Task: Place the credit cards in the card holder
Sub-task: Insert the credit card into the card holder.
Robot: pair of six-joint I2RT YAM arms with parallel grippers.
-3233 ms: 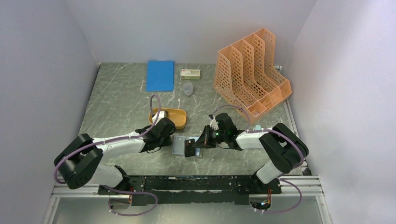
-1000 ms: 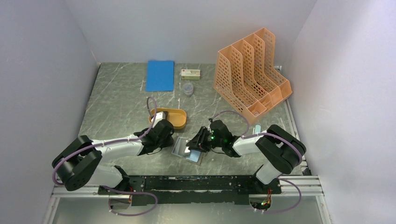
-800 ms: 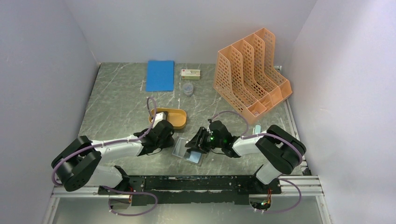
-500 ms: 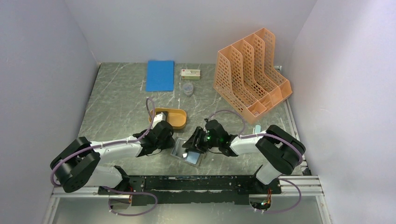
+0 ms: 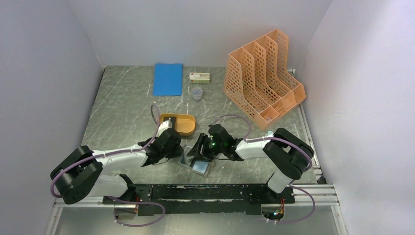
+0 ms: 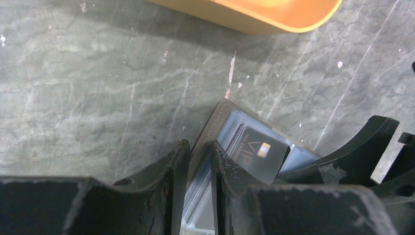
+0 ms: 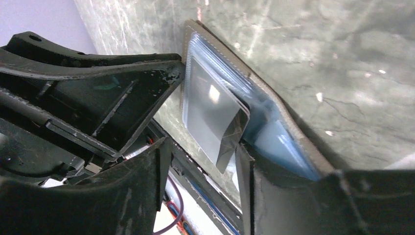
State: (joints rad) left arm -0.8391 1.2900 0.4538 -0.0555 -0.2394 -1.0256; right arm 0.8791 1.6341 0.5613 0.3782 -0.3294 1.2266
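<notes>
The card holder [image 5: 200, 168] lies open on the table between the two arms, a grey-brown sleeve with a bluish clear inside [image 7: 279, 139]. My left gripper [image 6: 198, 147] is shut on the card holder's stitched left edge [image 6: 216, 116]. A black credit card [image 6: 259, 152] marked VIP sits partly inside a pocket of the holder, with one corner sticking out. My right gripper [image 7: 203, 147] stands open around that protruding corner of the card [image 7: 213, 110], with a gap on its left side. In the top view both grippers, left [image 5: 180, 152] and right [image 5: 195, 152], meet over the holder.
An orange oval tray [image 5: 179, 124] sits just behind the left gripper. At the back right stands an orange perforated file rack [image 5: 262, 78]. A blue notebook [image 5: 167, 79], a small box [image 5: 199, 77] and a clear cup [image 5: 196, 93] lie at the back.
My right gripper has moved left over the holder and its jaws have spread apart. The card now lies further inside the holder. The left gripper has kept its hold.
</notes>
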